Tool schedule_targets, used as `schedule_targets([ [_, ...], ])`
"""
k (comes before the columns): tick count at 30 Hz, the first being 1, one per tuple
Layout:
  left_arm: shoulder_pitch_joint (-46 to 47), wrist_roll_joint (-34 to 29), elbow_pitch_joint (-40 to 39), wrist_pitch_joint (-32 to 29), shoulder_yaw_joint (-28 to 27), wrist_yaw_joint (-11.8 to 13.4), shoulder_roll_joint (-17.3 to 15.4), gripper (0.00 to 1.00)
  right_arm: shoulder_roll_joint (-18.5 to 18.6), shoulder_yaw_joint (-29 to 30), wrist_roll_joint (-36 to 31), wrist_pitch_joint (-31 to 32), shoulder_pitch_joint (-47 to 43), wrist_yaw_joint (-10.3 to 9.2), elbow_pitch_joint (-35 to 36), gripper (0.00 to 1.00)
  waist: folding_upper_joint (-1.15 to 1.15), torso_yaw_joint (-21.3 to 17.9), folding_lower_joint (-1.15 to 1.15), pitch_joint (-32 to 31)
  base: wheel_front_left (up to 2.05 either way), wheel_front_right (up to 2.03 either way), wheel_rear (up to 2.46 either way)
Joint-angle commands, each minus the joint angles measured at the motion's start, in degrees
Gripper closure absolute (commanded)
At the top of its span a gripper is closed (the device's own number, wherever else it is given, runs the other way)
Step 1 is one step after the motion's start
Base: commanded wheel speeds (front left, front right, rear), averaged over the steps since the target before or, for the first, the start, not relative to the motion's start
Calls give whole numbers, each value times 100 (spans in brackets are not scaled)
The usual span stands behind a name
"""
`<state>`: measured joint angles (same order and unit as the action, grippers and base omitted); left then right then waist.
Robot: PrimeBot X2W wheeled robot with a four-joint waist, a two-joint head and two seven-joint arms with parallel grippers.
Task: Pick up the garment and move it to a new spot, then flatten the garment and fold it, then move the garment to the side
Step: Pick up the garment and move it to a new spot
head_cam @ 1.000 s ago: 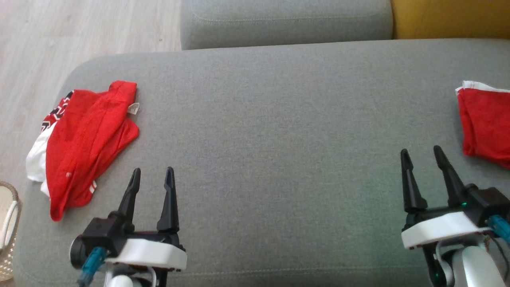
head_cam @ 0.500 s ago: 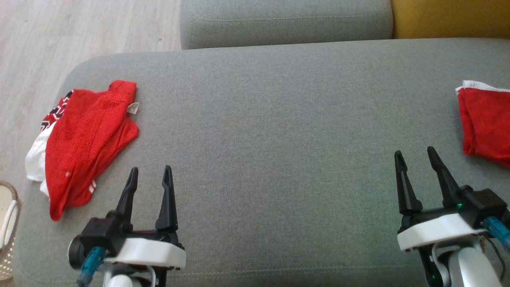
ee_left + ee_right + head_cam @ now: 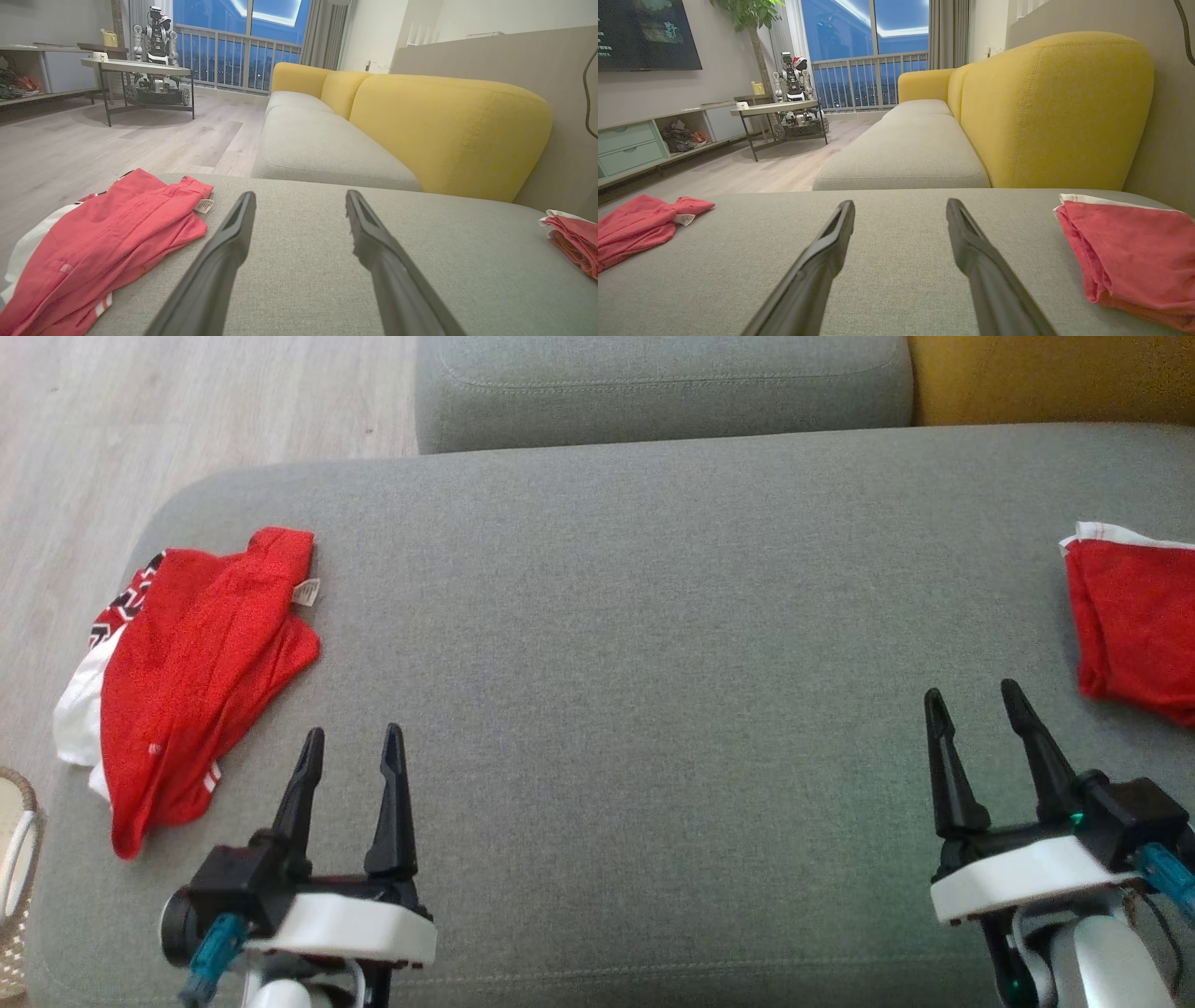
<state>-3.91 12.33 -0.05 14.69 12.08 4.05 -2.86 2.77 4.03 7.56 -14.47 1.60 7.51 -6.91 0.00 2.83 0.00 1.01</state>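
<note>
Jaws on both sides gape empty; red garment [image 3: 187, 663] lies left, red cloth [image 3: 1134, 625], perhaps folded, right.

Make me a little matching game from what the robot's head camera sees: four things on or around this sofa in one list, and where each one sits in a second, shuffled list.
Things:
1. crumpled garment
2. folded garment
3. backrest
4. woven basket

Places in the head view:
A. top right corner, yellow
B. right edge of the grey seat cushion
C. lower left edge, off the cushion
D. left end of the cushion, ahead and to the left of the left gripper

Pairs: 1-D, 2-B, 3-A, 4-C.
</note>
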Motion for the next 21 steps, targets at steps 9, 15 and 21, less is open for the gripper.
schedule_targets([
  [9,233,17,-220,31,-179,30,-2,0,11,-162,12,-52,140,-2,162,0,0,6,0,15,0,0,0],
  [15,256,10,-229,31,-220,12,-2,0,11,-171,14,-52,139,-2,167,0,0,145,0,39,0,0,0],
  [21,289,-5,-293,31,-295,37,-2,0,10,-338,27,-52,132,-2,184,0,0,471,0,84,0,0,0],
])
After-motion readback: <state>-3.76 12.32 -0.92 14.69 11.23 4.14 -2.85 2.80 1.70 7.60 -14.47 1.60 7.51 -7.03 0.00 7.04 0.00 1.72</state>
